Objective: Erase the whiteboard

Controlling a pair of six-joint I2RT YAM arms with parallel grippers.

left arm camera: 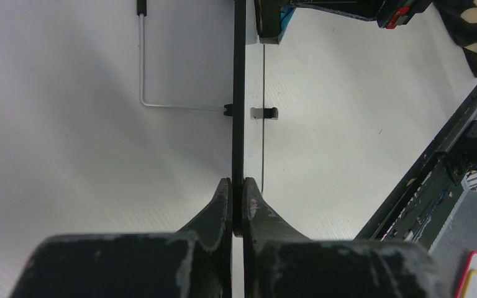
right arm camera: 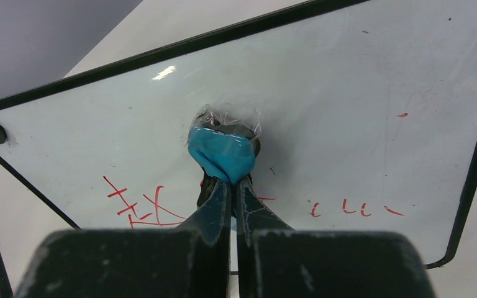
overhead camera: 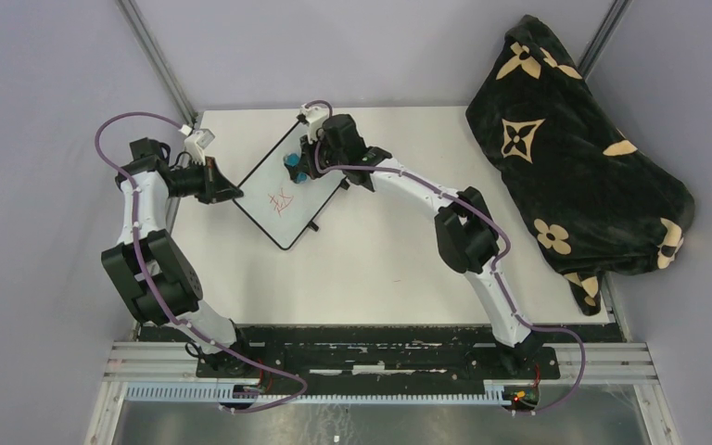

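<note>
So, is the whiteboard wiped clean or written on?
Written on: red handwriting shows on the whiteboard, near the blue eraser.

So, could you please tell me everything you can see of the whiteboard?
The whiteboard is a small white rectangle with rounded corners, a thin black frame and a wire stand, set diagonally on the table. Red scribbles mark its face. The left gripper pinches its frame edge; the right gripper holds a blue eraser against it.

We see plain lavender walls [overhead camera: 37, 111] closing in a white tabletop [overhead camera: 389, 269]. At the upper right a black blanket [overhead camera: 575, 158] with beige flowers lies heaped, perhaps plush. Metal rails [overhead camera: 612, 362] cross the bottom edge. The light is soft and even.
</note>
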